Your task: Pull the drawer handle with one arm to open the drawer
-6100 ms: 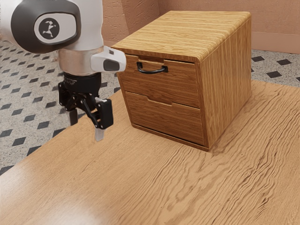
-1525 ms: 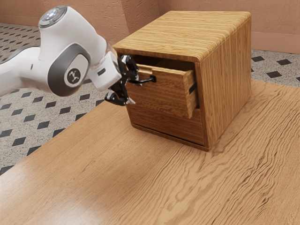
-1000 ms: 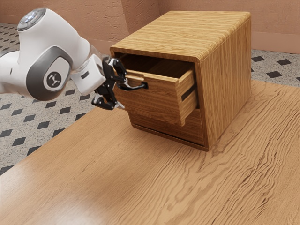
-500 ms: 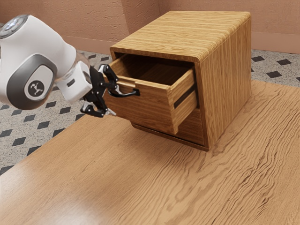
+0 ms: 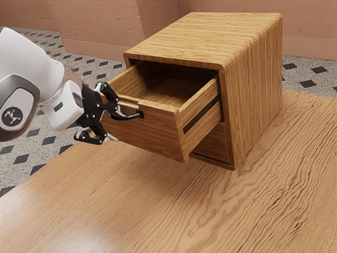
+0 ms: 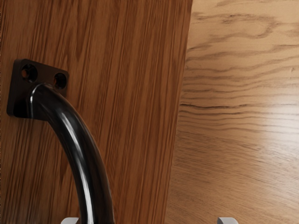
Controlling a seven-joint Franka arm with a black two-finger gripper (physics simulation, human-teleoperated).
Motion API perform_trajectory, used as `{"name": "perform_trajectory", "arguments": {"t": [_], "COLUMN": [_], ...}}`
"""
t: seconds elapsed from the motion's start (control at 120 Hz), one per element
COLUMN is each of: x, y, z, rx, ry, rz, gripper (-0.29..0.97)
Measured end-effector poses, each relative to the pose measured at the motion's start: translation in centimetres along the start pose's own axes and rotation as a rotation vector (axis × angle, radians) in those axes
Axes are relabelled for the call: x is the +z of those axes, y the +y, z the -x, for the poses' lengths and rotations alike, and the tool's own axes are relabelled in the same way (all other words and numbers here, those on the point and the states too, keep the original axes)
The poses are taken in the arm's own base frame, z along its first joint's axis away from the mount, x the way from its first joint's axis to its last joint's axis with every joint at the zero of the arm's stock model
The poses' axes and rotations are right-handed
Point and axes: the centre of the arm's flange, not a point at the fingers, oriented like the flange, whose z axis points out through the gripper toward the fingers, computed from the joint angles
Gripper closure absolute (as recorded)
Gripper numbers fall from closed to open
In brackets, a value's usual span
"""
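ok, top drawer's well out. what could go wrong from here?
1. The hand is open, merely hooked around the handle; if the pull drifts sideways, the handle could slip free.
2. The top drawer hangs far out of the cabinet; more pull may bring it right out or tip it.
3. Nothing visibly fixes the cabinet to the table; it might slide.

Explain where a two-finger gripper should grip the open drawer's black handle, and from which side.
Probably mid-bar on the handle, coming straight at the drawer front: the bowed bar stands off the wood between its ends, leaving room for a finger behind it.
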Motion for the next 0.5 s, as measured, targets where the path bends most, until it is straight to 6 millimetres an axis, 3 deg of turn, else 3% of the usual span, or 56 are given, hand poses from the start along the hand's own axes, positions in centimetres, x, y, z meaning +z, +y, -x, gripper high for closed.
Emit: {"name": "perform_trajectory", "arguments": {"t": [0.158, 0.358, 0.375, 0.4, 0.442, 0.475, 0.5], "x": [-0.9, -1.8, -3.2, -6.9, -17.1, -23.3, -25.3], "y": [1.1, 1.6, 1.1, -0.1, -1.9, -1.3, -0.1], "z": [-0.3, -0.6, -1.5, -3.5, -9.5, -13.9, -16.7], "rx": [0.0, 0.0, 0.016, 0.053, 0.152, 0.21, 0.233], "ry": [0.012, 0.006, 0.006, 0.007, 0.014, 0.028, 0.042], "rz": [-0.005, -0.013, -0.038, -0.104, -0.274, -0.357, -0.355], "gripper": [0.37, 0.29, 0.27, 0.24, 0.19, 0.16, 0.15]}}
